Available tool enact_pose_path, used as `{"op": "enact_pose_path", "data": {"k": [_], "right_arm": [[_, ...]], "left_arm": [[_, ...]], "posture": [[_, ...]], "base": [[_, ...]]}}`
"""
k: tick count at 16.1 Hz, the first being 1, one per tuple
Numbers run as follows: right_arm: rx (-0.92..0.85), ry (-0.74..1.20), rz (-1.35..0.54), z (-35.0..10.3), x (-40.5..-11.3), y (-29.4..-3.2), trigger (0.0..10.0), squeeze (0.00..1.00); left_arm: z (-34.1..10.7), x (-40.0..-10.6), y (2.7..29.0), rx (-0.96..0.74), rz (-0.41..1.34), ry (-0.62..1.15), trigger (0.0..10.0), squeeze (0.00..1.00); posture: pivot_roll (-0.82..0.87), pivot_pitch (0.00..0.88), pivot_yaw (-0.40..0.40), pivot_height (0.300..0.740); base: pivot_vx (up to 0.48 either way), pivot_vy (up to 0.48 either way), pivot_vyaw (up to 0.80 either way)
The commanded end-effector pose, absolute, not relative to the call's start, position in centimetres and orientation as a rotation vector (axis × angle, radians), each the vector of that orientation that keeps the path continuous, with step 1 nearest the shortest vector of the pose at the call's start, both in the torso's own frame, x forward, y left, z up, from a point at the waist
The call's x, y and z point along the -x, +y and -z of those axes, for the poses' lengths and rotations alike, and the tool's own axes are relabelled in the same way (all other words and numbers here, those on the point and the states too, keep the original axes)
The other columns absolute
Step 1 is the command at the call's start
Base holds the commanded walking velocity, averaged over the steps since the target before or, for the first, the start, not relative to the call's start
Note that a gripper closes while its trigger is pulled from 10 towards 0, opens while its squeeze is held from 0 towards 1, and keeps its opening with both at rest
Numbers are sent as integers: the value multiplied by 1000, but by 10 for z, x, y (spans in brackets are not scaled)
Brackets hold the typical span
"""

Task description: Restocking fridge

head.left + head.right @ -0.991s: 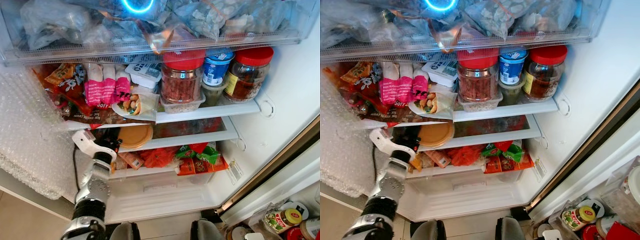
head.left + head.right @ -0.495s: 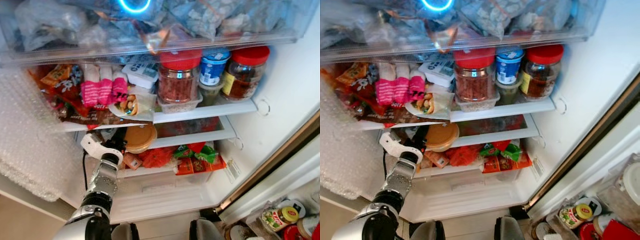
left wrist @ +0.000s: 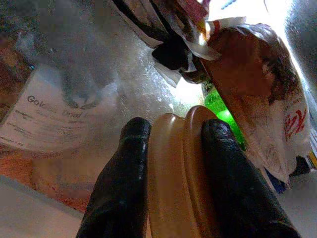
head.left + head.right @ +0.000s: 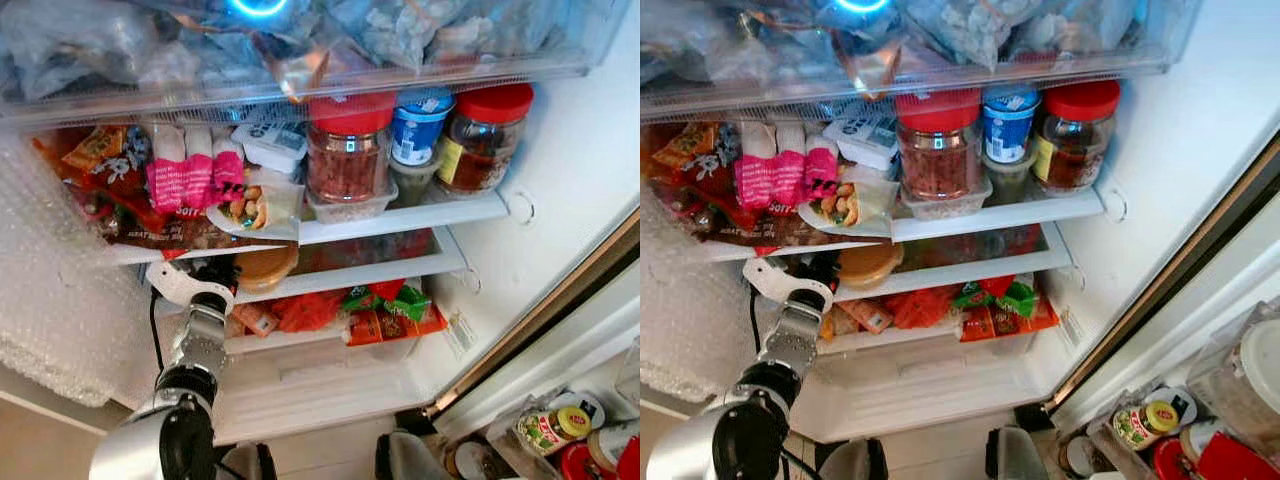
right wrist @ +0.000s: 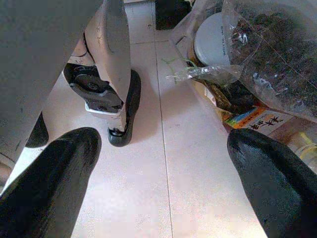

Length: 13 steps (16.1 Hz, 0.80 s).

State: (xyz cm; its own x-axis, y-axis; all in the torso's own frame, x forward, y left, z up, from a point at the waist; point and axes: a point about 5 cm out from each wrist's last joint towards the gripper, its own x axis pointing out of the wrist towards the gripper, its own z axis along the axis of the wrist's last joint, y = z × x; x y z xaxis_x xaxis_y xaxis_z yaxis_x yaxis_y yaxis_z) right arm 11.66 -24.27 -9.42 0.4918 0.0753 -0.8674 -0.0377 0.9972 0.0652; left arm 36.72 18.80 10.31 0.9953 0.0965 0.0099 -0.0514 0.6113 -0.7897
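Tan plastic fills our left gripper: the two black fingers are closed on the rim of a round, flat, tan-lidded plastic tub, pinching it edge-on, as our left wrist view shows. From our head cameras we see the tub lying on the middle glass shelf of the open white fridge, toward its left side, under the shelf crowded with a red-lidded glass jar of reddish bits, a blue-and-white yoghurt pot, a second red-lidded jar and pink snack packets.

We judge this to be the placing step of the restock: the tub is already over the shelf but not yet let go. The next move, as we read it, calls for easing the tub down flat beside the wrapped packets and a green item at the back, then opening the fingers and drawing the arm straight out without dragging the tub along.

Our right gripper hangs idle over the pale tiled floor, fingers spread wide and holding nothing, near bagged groceries in the open fridge door's shelf.
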Motion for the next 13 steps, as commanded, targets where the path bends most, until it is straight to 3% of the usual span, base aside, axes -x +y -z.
{"op": "enact_pose_path", "data": {"k": [1,3,4,5,13], "right_arm": [[-46,1067,-56,95,-110,-246,10000,0],[-45,1060,-60,94,-111,-247,10000,0],[-44,1059,-63,94,-111,-247,10000,0],[-43,1060,-65,94,-112,-247,10000,0],[-48,1062,-67,95,-112,-245,10000,0]], "left_arm": [[-110,-371,195,888,-119,-70,10000,0],[-112,-373,196,881,-125,-72,10000,0],[-113,-373,196,882,-125,-75,10000,463],[-113,-374,196,881,-122,-65,10000,1000],[-120,-377,196,918,-110,-106,10000,1000]], "posture": [[-192,159,-6,636],[-193,158,-9,636],[-191,157,-11,636],[-189,155,-11,636],[-189,142,-3,636]], "base": [[0,0,0],[0,0,0],[0,0,0],[0,0,0],[0,0,0]]}}
